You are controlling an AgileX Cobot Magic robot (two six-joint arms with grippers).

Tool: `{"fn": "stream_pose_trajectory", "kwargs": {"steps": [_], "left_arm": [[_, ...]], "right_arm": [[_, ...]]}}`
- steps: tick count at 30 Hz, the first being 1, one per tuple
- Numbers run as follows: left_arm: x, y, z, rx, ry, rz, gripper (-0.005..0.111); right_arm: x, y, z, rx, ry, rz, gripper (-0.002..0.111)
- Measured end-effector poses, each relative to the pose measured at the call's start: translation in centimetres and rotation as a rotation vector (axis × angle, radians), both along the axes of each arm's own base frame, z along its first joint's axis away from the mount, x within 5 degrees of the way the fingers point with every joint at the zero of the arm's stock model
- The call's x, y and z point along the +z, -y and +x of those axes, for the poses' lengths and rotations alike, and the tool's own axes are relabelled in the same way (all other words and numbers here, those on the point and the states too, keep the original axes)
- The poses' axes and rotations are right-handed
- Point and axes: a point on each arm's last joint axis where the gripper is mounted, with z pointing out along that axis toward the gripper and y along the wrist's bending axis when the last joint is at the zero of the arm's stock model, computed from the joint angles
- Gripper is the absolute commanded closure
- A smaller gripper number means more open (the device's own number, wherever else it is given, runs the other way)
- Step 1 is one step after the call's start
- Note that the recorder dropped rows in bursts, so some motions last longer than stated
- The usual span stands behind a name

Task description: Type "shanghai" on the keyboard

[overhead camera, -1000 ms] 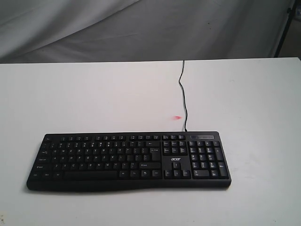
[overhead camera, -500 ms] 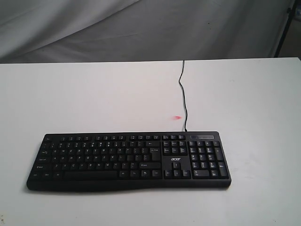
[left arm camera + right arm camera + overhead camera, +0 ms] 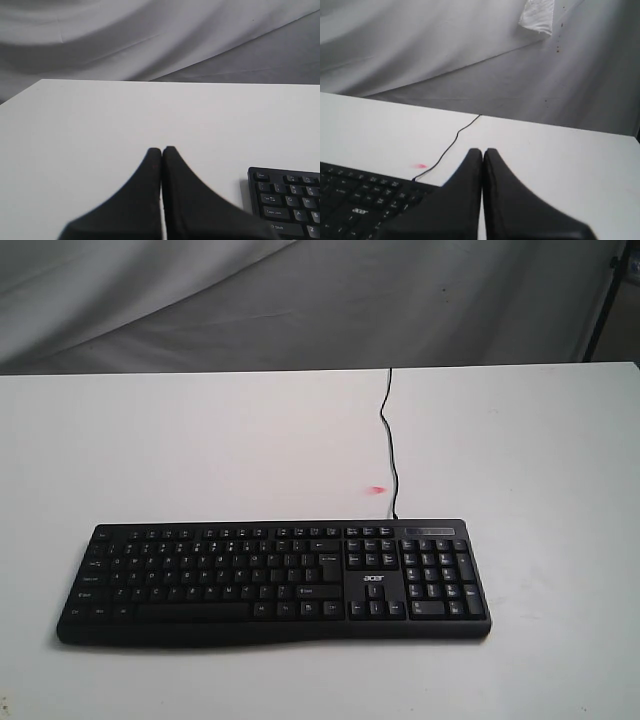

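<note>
Two empty closed tools, left tool [image 3: 161, 150], right tool [image 3: 483, 151], keyboard [image 3: 275, 580] between them, untouched

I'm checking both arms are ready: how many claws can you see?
2. The left claw, shut, is beside the keyboard's Esc corner; the right claw, shut, is near its cable. Neither shows in the exterior view.
</note>
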Motion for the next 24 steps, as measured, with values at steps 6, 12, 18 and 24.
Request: {"fn": "stream_pose_trajectory", "kwargs": {"steps": [6,12,18,24], "left_arm": [[0.0,0.0,0.0,0.000,0.000,0.000,0.106],[0.0,0.0,0.0,0.000,0.000,0.000,0.106],[0.0,0.0,0.0,0.000,0.000,0.000,0.106],[0.0,0.0,0.0,0.000,0.000,0.000,0.106]], "right_arm": [[-0.7,0.0,-0.1,0.001,-0.081,-0.009,0.108],[-1.5,0.0,-0.2,0.002,-0.165,-0.018,0.108],[-1.7,0.0,-0.3,0.002,-0.187,-0.016,0.108],[-1.7,0.0,-0.3,0.002,-0.191,-0.016,0.108]]}}
